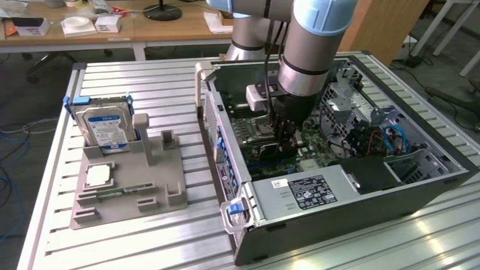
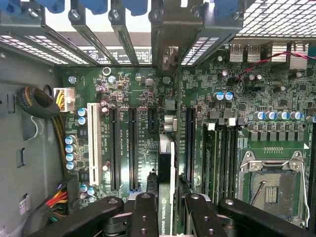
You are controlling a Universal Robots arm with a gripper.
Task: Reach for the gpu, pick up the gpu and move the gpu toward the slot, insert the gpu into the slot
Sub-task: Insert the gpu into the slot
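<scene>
Gripper (image 2: 165,210), seen in the wrist view at bottom centre of the frame, is clamping the gpu (image 2: 166,190) edge-on between its two black fingers (image 2: 144,217), jaws narrowed onto the thin card w/ one finger on each side. Card is standing upright, its white and green label strip facing the camera, and is sitting over the green motherboard (image 2: 247,89) at mid-frame, approx. in line w/ one of the long black slots (image 2: 188,143); whether its lower edge is touching the slot cannot be told. A white slot (image 2: 92,143) is lying left of centre, and the square silver processor socket (image 2: 269,185) is showing at lower right of that frame.

Exterior view: the arm (image 1: 311,50) is reaching down from top centre of the frame into the open computer case (image 1: 420,185), gripper (image 1: 286,147) hanging low over the board at frame centre. Power supply box (image 1: 307,191) is lying at the case's lower centre. At left of the frame, on the slatted table (image 1: 150,247), a grey holder tray (image 1: 131,194) is carrying a blue-labelled hard drive (image 1: 105,128), upright, and a small silver chip (image 1: 99,175), lying flat.
</scene>
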